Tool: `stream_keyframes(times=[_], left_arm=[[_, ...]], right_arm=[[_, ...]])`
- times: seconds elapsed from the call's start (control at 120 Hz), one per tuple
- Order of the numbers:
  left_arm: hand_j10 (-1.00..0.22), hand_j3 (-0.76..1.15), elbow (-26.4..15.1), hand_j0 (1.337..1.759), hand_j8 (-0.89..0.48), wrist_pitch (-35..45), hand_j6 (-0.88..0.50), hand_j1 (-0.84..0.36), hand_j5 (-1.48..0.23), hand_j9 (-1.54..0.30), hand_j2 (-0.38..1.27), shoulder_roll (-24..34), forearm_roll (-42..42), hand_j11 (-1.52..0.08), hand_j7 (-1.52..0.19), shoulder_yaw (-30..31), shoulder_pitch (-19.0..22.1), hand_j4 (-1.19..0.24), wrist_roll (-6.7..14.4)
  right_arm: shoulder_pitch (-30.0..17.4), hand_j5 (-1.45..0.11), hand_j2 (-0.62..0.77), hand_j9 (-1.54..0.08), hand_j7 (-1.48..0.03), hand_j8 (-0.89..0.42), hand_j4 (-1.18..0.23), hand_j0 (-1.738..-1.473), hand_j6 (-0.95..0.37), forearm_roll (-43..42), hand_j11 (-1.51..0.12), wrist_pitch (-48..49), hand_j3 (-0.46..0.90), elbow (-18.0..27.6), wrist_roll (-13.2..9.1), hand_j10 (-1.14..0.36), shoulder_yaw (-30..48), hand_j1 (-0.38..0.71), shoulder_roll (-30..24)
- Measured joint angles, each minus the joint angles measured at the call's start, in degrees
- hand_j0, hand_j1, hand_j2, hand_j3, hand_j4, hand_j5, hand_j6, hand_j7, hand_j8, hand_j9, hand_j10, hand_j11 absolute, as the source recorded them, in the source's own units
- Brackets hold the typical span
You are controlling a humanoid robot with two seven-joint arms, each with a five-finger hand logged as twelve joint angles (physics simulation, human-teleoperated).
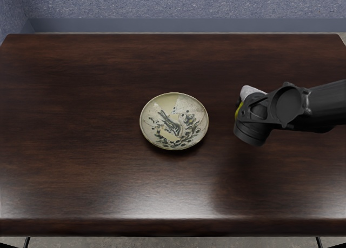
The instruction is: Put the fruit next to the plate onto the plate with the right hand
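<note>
The light was soft and even, falling from above onto the dark table [81, 69]. A broad, pale sheen spread along the front edge of the surface, strongest near the middle of that edge, while the back half looked deeper and duller. The plate [146, 118] near the middle was the brightest thing, and it threw only a thin, soft shadow on its side toward the front edge. The black right arm [324, 105], by the right edge, read as matte, with faint grey highlights on its round joint cover. Focus was crisp from edge to edge, wood grain and rim lines alike — the table's edges ran straight.
</note>
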Motion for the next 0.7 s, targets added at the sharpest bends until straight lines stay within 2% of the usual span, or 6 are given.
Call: stream_keyframes(times=[0.417, 0.533, 0.7], left_arm=[[0.0, 0.0, 0.0, 1.658, 0.0, 0.0, 0.0, 0.35, 0.0, 0.0, 0.0, 0.0, 0.0, 0.0, 0.0, 0.0, 0.0, 0.0, 0.0], [0.0, 0.0, 0.0, 1.658, 0.0, 0.0, 0.0, 0.35, 0.0, 0.0, 0.0, 0.0, 0.0, 0.0, 0.0, 0.0, 0.0, 0.0, 0.0], [0.0, 0.0, 0.0, 1.658, 0.0, 0.0, 0.0, 0.35, 0.0, 0.0, 0.0, 0.0, 0.0, 0.0, 0.0, 0.0, 0.0, 0.0, 0.0]], right_arm=[[-0.2, -0.74, 0.06, -0.73, -0.7, -0.41, -0.51, -1.652, -0.47, 0.0, -0.73, 0.2, 0.0, -0.3, 0.0, -0.52, 0.0, 0.11, 0.0], [-0.1, -0.78, 0.09, -0.76, -0.73, -0.38, -0.53, -1.653, -0.45, 0.1, -0.76, 0.2, 0.0, -0.2, 0.0, -0.54, 0.0, 0.13, 0.0], [0.5, -0.78, 0.2, -0.78, -0.75, -0.37, -0.56, -1.656, -0.43, 0.3, -0.78, 0.1, 0.0, 0.7, 0.0, -0.56, 0.1, 0.18, -0.4]])
